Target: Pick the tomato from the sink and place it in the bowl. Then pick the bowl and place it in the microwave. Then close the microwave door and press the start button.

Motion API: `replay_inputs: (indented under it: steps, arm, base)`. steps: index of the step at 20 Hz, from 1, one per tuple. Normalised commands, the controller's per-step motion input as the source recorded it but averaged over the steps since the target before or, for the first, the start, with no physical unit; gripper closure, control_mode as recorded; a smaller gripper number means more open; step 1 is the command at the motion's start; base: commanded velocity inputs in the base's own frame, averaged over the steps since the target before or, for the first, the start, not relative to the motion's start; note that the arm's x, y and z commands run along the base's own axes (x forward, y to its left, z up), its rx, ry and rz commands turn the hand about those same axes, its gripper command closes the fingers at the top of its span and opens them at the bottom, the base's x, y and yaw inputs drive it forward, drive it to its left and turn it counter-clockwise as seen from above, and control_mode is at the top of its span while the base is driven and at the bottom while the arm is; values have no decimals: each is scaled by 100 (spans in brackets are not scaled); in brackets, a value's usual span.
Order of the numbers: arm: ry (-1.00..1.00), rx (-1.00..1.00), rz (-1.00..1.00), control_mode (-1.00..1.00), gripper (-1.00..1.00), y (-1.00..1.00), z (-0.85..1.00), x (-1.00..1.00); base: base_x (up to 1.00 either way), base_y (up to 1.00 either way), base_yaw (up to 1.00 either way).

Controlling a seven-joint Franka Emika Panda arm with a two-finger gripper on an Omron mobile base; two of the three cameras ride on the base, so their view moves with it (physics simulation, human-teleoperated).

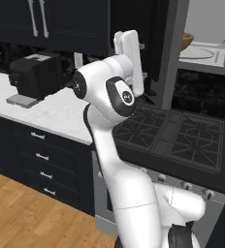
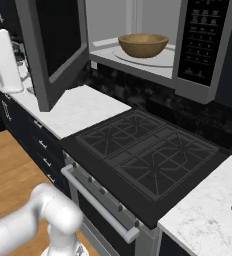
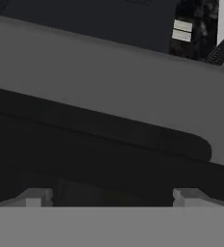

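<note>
From the left base view, the bowl (image 1: 186, 40) sits in the microwave (image 1: 207, 53), up and right of the raised hand. From the right, the microwave door (image 2: 53, 47) hangs open. Hand view: gripper (image 3: 111, 195) spread, empty, against the door frame. Closing and start remain.

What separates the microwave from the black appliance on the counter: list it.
The microwave hangs above the stove; the black appliance stands on the white counter. The microwave is grey-framed with a pale inside; the black appliance is mostly black. The microwave stands open, its door swung out, the bowl inside; the black appliance holds nothing visible. Both are boxy and dark-fronted.
</note>
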Motion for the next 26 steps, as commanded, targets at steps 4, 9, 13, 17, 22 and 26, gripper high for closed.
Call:
replay_inputs:
  steps: [4, 9, 13, 17, 22, 26]
  arm:
    - [-6, 13, -4, -100, -100, -66, -7, 38]
    - [-5, 11, -3, -100, -100, -66, -10, 54]
    - [-9, 9, -2, -100, -100, -68, -9, 51]
    - [-12, 8, -1, -100, -100, -64, -13, 55]
    - [-16, 7, 0, -100, -100, -56, -17, 59]
    - [-15, 5, 0, -100, -100, -53, -15, 54]
  base:
    - [0, 0, 0]
    - [0, 0, 0]
    - [0, 0, 0]
    - [0, 0, 0]
    - [0, 0, 0]
    - [0, 0, 0]
